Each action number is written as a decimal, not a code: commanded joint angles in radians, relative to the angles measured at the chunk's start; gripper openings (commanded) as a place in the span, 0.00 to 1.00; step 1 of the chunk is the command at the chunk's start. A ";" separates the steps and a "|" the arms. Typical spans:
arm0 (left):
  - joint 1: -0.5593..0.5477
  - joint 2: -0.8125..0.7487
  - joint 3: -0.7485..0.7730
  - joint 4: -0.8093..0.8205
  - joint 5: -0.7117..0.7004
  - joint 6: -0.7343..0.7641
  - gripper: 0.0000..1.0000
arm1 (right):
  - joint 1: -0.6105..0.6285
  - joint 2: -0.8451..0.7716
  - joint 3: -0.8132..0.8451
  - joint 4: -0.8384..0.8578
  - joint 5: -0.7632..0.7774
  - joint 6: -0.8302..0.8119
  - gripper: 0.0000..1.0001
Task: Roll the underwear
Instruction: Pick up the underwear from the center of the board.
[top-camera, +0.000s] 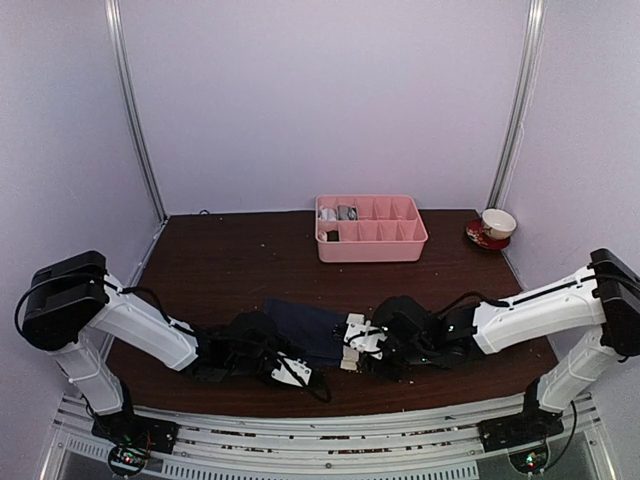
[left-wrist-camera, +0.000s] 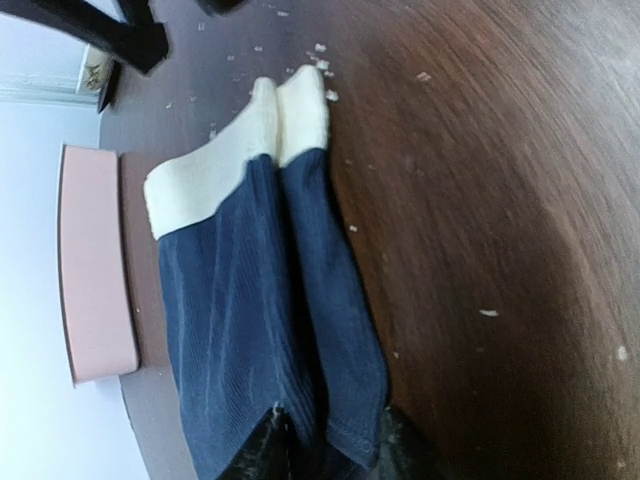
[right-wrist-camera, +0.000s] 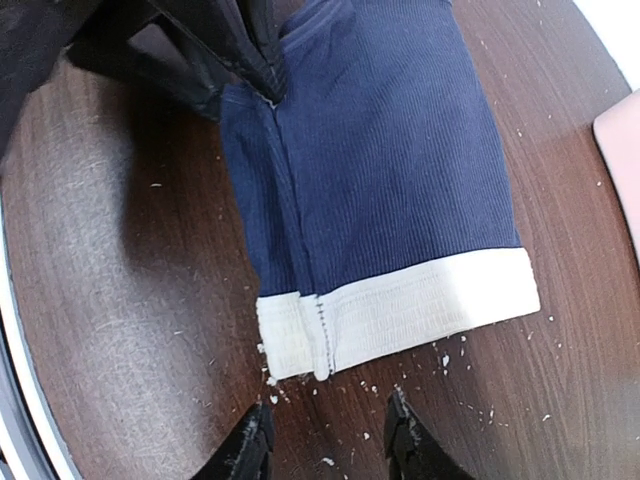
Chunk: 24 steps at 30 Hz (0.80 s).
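The navy underwear (top-camera: 305, 325) with a cream-white waistband (right-wrist-camera: 400, 310) lies folded lengthwise on the dark table, between the two arms. My left gripper (left-wrist-camera: 335, 455) is at the leg-hem end, its two dark fingers closed round the near fold of the cloth (left-wrist-camera: 340, 330). At the opposite end my right gripper (right-wrist-camera: 330, 445) stands open just short of the waistband, with only bare wood and lint between its fingers. In the top view the left gripper (top-camera: 287, 367) and the right gripper (top-camera: 347, 350) sit close together at the cloth's near edge.
A pink compartment tray (top-camera: 372, 252) stands behind the cloth at mid-table, with small grey and white items in its left compartments. A cup on a red saucer (top-camera: 497, 225) is at the back right. White lint specks lie near the waistband.
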 joint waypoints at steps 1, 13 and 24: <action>0.004 0.031 0.014 -0.069 -0.021 -0.008 0.21 | 0.035 -0.063 -0.053 0.078 0.090 -0.061 0.41; 0.030 -0.034 0.107 -0.264 0.152 -0.059 0.00 | 0.107 0.042 -0.095 0.213 0.246 -0.181 0.43; 0.105 -0.074 0.170 -0.402 0.324 -0.064 0.00 | 0.161 0.086 -0.113 0.303 0.241 -0.242 0.58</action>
